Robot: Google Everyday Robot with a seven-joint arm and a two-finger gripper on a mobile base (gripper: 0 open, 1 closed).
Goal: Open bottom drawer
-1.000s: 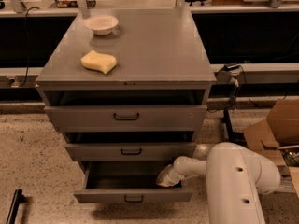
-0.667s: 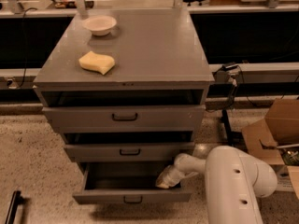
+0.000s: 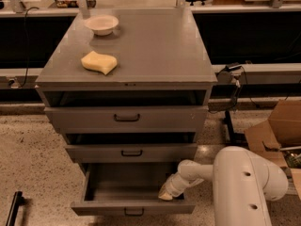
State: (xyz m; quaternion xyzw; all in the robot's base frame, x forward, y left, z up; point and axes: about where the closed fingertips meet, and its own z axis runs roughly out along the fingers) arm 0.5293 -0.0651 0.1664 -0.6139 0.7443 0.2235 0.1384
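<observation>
The gripper sits low inside the bottom drawer, its pale yellowish tip at the drawer's right front corner, just behind the front panel; whether the jaws are released or clenched cannot be told, as they show only as one tapered shape; the bottom drawer stands well out of the cabinet, its grey floor bare to the left of the jaws and its small black pull handle lower and to their left, apart from them; the white arm runs off to the right of the jaws and swells into a thick rounded segment at the lower right; directly above the jaws is the middle drawer, slightly out, and above that the top drawer, also slightly out with a dark gap over it; far above and to the left of the jaws, on the cabinet top, lie a yellow sponge and, behind it, a white bowl, the two apart from each other; to the right of the jaws and higher, beyond the arm, a cardboard box stands on the speckled floor.
</observation>
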